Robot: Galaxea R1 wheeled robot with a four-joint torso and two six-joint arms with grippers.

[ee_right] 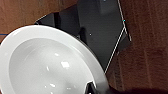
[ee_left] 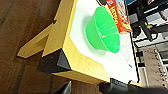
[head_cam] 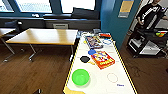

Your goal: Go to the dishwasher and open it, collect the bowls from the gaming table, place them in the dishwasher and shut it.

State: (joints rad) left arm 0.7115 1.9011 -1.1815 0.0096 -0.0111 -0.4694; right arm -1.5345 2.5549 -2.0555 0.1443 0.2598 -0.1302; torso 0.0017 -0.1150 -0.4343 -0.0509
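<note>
Bowl collection: right claw (ee_right: 96, 88) pinches a white bowl (ee_right: 47, 65); left claw's state cannot be told; green bowl (head_cam: 80, 77) awaits grasping on bench (head_cam: 120, 75).

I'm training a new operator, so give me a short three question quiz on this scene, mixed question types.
1. True or false: the green bowl stands upright on the gaming table.
2. Which lies nearest the green bowl in the head view? A) black disc B) blue ring C) red box
3. Fill in: the right wrist view shows a large ___ bowl above the wood floor.

Key: 1 true; 2 A; 3 white.
</note>
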